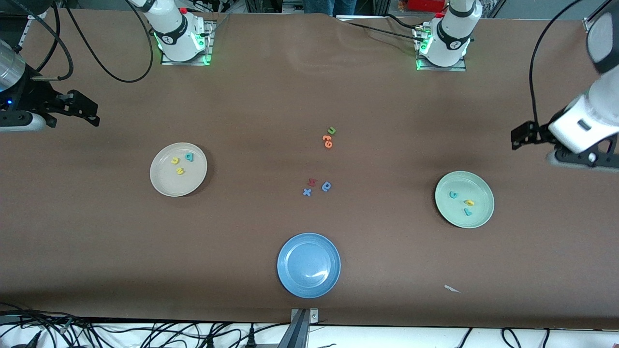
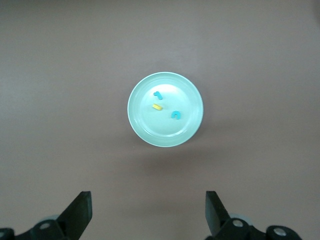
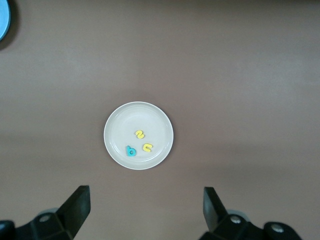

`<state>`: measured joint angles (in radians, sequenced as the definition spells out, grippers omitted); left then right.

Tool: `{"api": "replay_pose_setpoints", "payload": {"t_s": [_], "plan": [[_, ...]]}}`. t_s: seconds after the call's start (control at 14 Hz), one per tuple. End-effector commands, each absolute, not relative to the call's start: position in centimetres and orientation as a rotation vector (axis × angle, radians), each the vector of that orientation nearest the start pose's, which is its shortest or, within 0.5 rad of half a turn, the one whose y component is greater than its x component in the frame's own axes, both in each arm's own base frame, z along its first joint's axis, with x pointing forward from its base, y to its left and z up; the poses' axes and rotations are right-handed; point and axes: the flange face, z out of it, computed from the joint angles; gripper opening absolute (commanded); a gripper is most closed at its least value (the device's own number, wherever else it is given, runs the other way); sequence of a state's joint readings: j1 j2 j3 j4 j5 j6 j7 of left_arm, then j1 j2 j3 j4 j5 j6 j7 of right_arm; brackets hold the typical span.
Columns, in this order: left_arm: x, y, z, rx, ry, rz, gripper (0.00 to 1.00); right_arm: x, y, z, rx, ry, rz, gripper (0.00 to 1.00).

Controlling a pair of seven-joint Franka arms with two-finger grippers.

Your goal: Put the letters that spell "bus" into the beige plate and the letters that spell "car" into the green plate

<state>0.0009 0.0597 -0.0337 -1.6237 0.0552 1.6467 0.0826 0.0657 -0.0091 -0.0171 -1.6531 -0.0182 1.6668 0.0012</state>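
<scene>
The right end effector (image 1: 92,113) is seen raised over the counter's edge at the right arm's end, its fingers (image 3: 75,207) spread apart and holding nothing. Near that end, the round shallow cream-beige plate (image 1: 162,183) rests on the brown counter (image 1: 242,121). Three small foam letters are contained in it: a yellow u (image 1: 175,160), a teal b (image 1: 189,156) beside it, and a yellow s (image 1: 180,170) nearer to the front camera.

Around the middle of the counter, loose foam letters are scattered: a green u (image 1: 331,130) near an orange arch-shaped letter and an orange looped letter (image 1: 328,141), and, nearer to the camera, a red letter (image 1: 312,182), a blue x (image 1: 307,192) and a blue looped letter (image 1: 326,186). A round blue plate (image 1: 290,275) lies close to the counter's front edge, with nothing in it.

Toward the left arm's end, the round pale mint-green plate (image 1: 481,215) is seen. A teal c (image 1: 453,195), a yellow a (image 1: 469,203) and a teal r (image 1: 468,211) lie in it. A small white scrap (image 1: 452,289) lies near the front edge. The left end effector (image 1: 520,137) is held over the counter's edge at that end, its fingers (image 2: 216,212) spread and empty.
</scene>
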Motion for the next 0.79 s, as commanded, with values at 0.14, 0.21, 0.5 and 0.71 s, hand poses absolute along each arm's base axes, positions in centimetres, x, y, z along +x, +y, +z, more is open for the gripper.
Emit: {"api": "replay_pose_setpoints", "payload": {"t_s": [0.14, 0.21, 0.5, 0.71], "plan": [[54.9, -1.6, 60.1, -3.119, 0.22, 0.003, 1.0, 55.8, 2.5, 60.6, -3.17, -0.093, -0.033, 1.0], [54.5, -1.6, 60.0, -3.119, 0.225, 0.008, 1.0, 55.8, 2.4, 60.6, -3.17, -0.091, -0.033, 1.0], [54.5, -0.7, 59.1, -3.141, 0.216, 0.038, 1.0, 55.8, 2.5, 60.6, -3.17, -0.093, -0.033, 1.0], [54.6, -0.3, 59.3, -3.142, 0.243, 0.03, 1.0, 55.8, 2.5, 60.6, -3.17, -0.093, -0.033, 1.0]]}}
